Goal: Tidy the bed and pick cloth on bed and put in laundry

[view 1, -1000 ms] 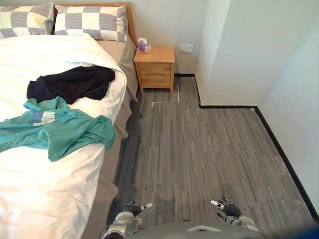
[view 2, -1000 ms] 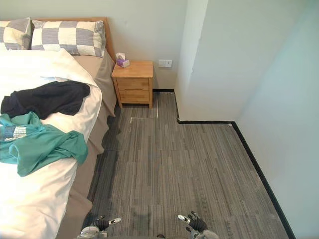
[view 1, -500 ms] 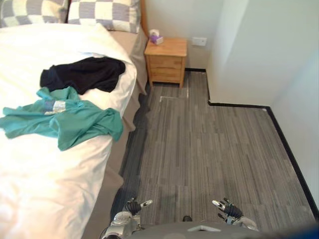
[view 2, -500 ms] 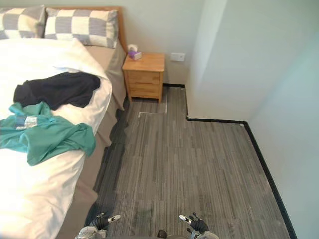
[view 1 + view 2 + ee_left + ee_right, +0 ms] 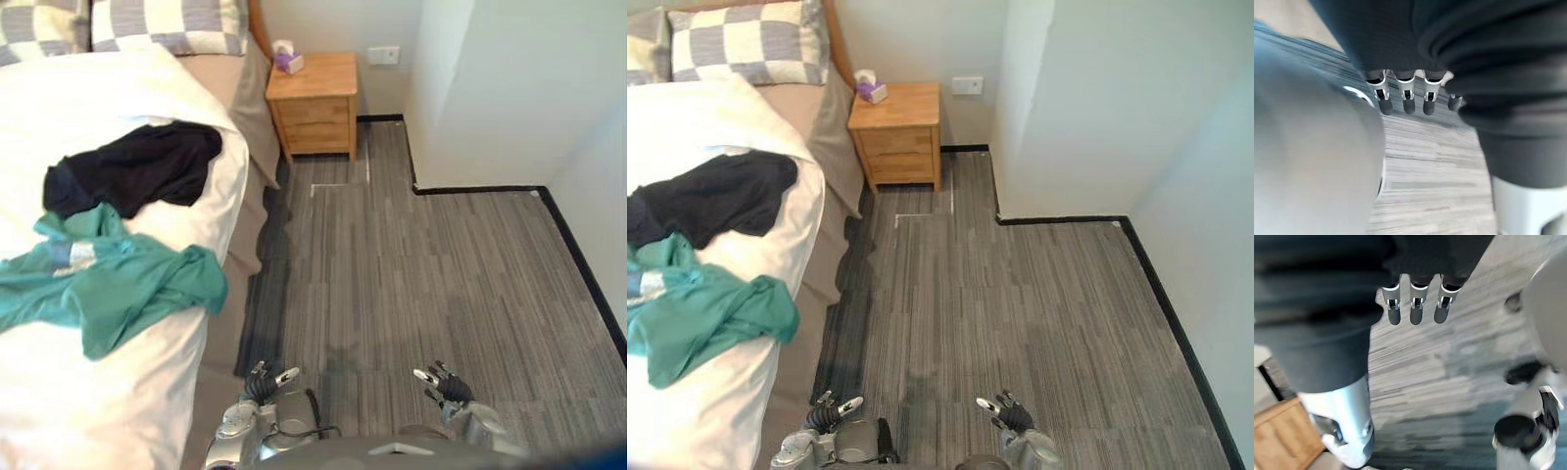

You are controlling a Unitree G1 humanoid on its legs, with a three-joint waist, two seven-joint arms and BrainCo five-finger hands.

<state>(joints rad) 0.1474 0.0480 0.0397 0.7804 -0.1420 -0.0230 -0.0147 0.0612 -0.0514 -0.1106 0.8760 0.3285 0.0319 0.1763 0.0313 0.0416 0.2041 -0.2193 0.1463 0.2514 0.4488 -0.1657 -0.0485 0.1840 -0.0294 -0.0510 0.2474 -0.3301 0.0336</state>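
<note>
The bed's duvet is white. One cloth is black, the other cloth teal with a pale grey patch. The pillows are checked grey and cream. The nightstand is light wood, the carpet floor streaked grey, and the skirting black.

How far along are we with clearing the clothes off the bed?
Done: nothing yet. The black garment and the teal shirt both lie crumpled on the white duvet.
In hand: nothing. The left hand and right hand hang open and empty over the grey carpet beside the bed.
Left: pick up both garments, carry them to the laundry, and smooth the duvet.
</note>
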